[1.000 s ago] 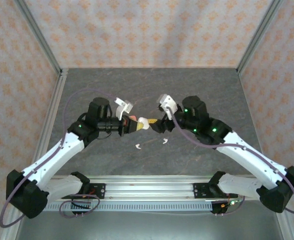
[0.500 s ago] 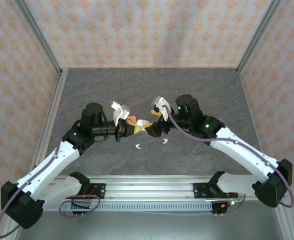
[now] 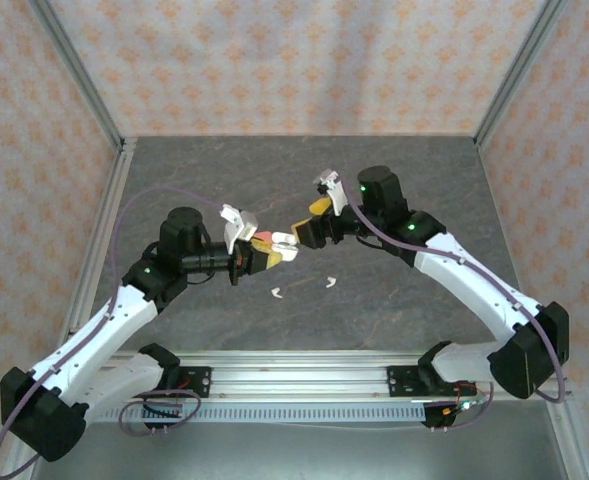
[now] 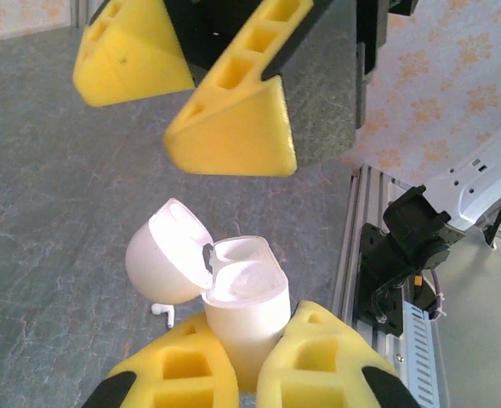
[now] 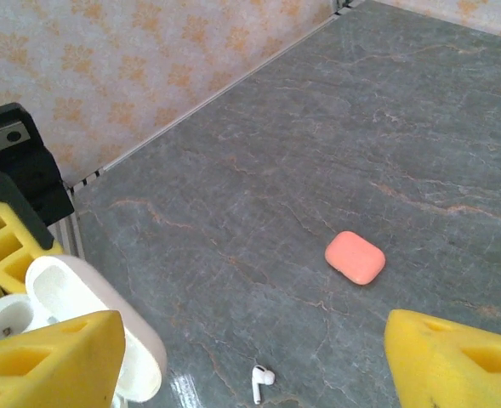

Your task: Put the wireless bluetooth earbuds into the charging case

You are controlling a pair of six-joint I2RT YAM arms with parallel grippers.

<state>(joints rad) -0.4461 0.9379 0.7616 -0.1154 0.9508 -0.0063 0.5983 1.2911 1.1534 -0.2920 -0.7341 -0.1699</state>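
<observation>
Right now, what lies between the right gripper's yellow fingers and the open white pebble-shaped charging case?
Nothing: the left wrist view shows a bare gap between the right gripper and the white charging case.

Both arms are built alike. The left arm (image 3: 94,328), at the lower left of the top view, and the right arm (image 3: 474,285), at the lower right, are clad in white shells along the long links. Black housings are fitted at the joints and black blocks at the bases. A small green light (image 3: 146,270) is lit on a joint housing of each arm. A thin purple cable (image 3: 164,190) is looped along each. A white camera housing (image 3: 236,220) is carried at each wrist. The jaws are formed as yellow wedges with rectangular pockets, set on black carriers.
</observation>
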